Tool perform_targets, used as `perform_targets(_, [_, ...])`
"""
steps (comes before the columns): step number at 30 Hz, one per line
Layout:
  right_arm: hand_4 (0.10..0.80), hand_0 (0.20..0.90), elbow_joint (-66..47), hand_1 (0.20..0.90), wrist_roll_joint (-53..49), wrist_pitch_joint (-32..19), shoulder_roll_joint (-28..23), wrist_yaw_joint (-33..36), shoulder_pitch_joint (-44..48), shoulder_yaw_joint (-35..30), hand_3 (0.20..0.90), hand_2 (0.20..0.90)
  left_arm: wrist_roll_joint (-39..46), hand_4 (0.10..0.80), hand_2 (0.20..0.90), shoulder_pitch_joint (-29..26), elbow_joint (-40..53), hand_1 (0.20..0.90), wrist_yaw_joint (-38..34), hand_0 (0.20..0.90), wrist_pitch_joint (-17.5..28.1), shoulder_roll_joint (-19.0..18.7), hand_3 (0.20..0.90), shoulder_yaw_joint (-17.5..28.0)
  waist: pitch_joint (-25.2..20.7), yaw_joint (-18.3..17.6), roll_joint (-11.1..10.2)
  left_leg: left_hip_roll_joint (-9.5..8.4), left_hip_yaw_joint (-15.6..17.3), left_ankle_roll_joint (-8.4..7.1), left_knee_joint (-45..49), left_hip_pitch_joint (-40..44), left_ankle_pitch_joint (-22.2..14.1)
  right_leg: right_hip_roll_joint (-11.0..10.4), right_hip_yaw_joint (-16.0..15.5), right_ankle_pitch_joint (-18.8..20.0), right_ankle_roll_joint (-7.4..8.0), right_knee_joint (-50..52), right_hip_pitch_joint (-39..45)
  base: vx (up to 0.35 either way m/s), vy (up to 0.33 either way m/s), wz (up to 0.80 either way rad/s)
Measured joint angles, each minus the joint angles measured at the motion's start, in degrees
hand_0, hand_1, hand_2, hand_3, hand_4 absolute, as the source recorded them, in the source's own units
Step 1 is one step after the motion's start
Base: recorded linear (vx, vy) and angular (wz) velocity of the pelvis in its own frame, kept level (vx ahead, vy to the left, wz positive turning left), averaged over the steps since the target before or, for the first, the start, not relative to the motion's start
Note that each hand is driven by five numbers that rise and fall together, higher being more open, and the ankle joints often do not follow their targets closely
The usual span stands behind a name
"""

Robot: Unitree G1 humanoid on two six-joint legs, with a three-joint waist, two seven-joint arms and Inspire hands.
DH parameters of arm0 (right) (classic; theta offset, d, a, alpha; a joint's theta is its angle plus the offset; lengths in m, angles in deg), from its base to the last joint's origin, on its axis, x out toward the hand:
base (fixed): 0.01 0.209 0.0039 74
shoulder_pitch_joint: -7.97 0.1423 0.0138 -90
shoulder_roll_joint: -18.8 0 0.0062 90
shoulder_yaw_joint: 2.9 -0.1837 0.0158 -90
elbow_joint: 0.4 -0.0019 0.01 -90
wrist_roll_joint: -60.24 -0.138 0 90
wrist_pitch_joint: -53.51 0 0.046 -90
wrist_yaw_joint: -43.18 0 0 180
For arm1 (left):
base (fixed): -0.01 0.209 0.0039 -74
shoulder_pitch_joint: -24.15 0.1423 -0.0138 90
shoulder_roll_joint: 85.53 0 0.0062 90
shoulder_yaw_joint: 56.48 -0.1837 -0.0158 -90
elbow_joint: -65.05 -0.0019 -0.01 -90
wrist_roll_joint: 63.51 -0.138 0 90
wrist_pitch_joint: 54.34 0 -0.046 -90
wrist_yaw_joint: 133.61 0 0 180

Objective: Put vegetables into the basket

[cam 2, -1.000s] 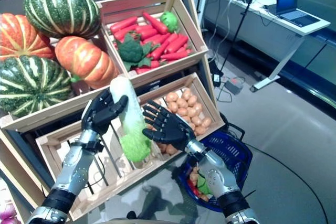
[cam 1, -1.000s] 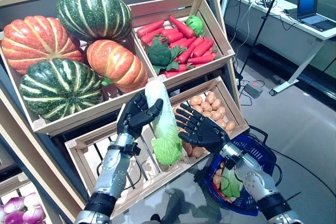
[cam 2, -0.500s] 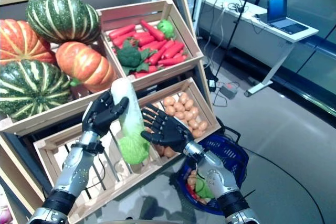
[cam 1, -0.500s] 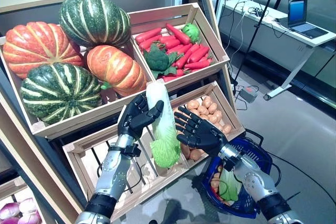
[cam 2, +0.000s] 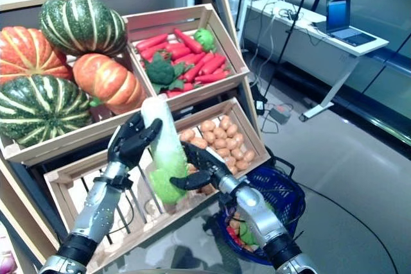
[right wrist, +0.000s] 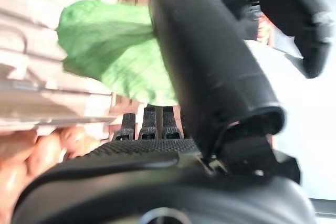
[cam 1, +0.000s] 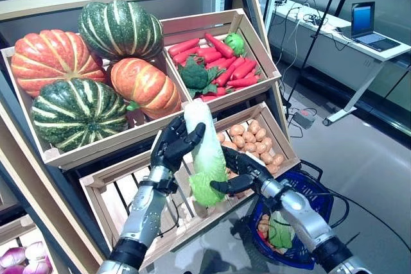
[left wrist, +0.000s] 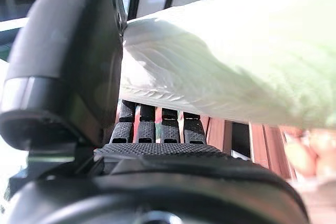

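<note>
1. Both eye views are bright and evenly lit, seemingly from overhead.
2. Soft glare sheens the grey floor [cam 1: 359, 158].
3. Shelf lines bow near the frame edges.
4. Wrist views are blurred up close; the cabbage [left wrist: 236, 66] washes out to near white.

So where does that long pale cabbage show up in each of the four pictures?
Left eye view: cabbage at centre, between both robot hands.
Right eye view: left of centre, before the lower crate.
Left wrist view: across the upper right.
Right wrist view: green leaf end, upper left.
Shared landmark: the potatoes.
</note>
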Motion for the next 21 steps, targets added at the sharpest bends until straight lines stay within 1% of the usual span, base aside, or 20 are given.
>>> perform_targets(3, [0.8, 0.9, -1.72, 0.9, 3.81, -0.11, -0.03, 4.06, -0.05, 1.15, 0.9, 0.9, 0.04, 0.4, 0.3, 0.0, 0.66, 0.3, -0.03, 0.3, 0.2, 0.28, 0.3, 0.18, 0.06, -0.7, 0.16, -0.04, 0.08, 0.03, 0.0, -0.01, 0.02, -0.06, 0.08, 0.02, 0.03, 0.0, -0.04, 0.0, 0.0, 0.0])
perform_targets(5, [0.8, 0.9, -2.01, 0.9, 3.8, -0.18, 0.0, 5.24, -0.08, 1.54, 0.9, 0.9, 0.05, 0.4, 0.3, 0.0, 1.34, 0.3, -0.03, 0.3, 0.38, 0.42, 0.3, 0.19, 0.04, -0.8, 0.4, -0.03, 0.07, 0.03, 0.0, 0.0, 0.02, -0.06, 0.07, 0.02, 0.03, -0.01, -0.04, 0.0, 0.0, 0.0])
perform_targets(6, [0.8, 0.9, -2.01, 0.9, 3.5, -0.18, 0.05, 5.62, -0.14, 1.54, 0.9, 0.9, 0.05, 0.4, 0.3, 0.0, 1.69, 0.3, -0.03, 0.3, 0.59, 0.54, 0.3, 0.2, 0.05, -0.77, 0.62, -0.04, 0.06, 0.03, 0.0, -0.02, 0.02, -0.06, 0.06, 0.02, 0.03, -0.01, -15.59, 0.0, 0.0, 0.0])
perform_targets(7, [0.8, 0.9, -2.01, 0.9, 3.21, -0.18, 0.52, 5.69, -0.27, 1.62, 0.9, 0.9, 0.23, 0.4, 0.3, 0.0, 2.02, 0.3, -0.01, 0.3, 0.66, 0.82, 0.3, 0.27, 0.05, -0.68, 1.04, -0.06, 0.02, 0.03, -0.01, -0.01, 0.01, -0.08, 0.04, 0.02, 0.03, -0.02, -0.02, 0.0, 0.0, 0.0])
perform_targets(10, [0.8, 0.9, -2.01, 0.9, 0.33, -0.15, 1.04, 5.69, -1.07, 1.74, 0.9, 0.9, 1.53, 0.4, 0.3, 0.15, 3.61, 0.3, 0.19, 0.3, 0.66, 1.78, 0.3, 0.26, 0.11, -0.48, 1.84, -0.08, -0.08, 0.03, -0.01, -0.07, 0.02, -0.08, -0.02, 0.02, 0.04, -0.02, 0.0, 0.0, 0.0, 0.0])
perform_targets(12, [0.8, 0.9, -1.95, 0.9, -2.76, 0.25, 1.52, 5.68, -1.63, 2.12, 0.9, 0.9, 3.83, 0.4, 0.3, 0.23, 5.23, 0.3, 1.7, 0.3, 0.63, 2.56, 0.3, 0.19, 0.12, -0.35, 2.24, -0.1, -0.2, 0.03, -0.01, -0.1, 0.02, -0.08, -0.06, 0.02, 0.04, -0.02, 0.04, 0.0, 0.0, 0.0])
perform_targets(17, [0.8, 0.9, -1.81, 0.9, -8.74, 0.31, 2.47, 5.6, -2.03, 2.35, 0.9, 0.9, 5.73, 0.4, 0.3, 0.22, 7.9, 0.3, 5.5, 0.3, 0.43, 3.06, 0.3, -0.7, 0.12, -0.3, 2.38, -0.12, -0.31, 0.07, -0.01, -0.17, 0.05, -0.08, -0.18, 0.02, 0.04, -0.03, 0.09, 0.0, 0.0, 0.0])
perform_targets(21, [0.8, 0.9, -1.71, 0.9, -12.35, 0.31, 2.39, 5.18, -2.33, 2.41, 0.9, 0.9, 5.69, 0.4, 0.3, 0.12, 7.93, 0.3, 7.62, 0.3, -1.04, 2.85, 0.3, -0.68, 0.12, -0.17, 2.39, -0.13, -0.55, 0.12, -0.01, -0.34, 0.15, -0.06, -0.35, 0.02, 0.04, -0.05, 0.09, 0.015, -0.015, 0.03])
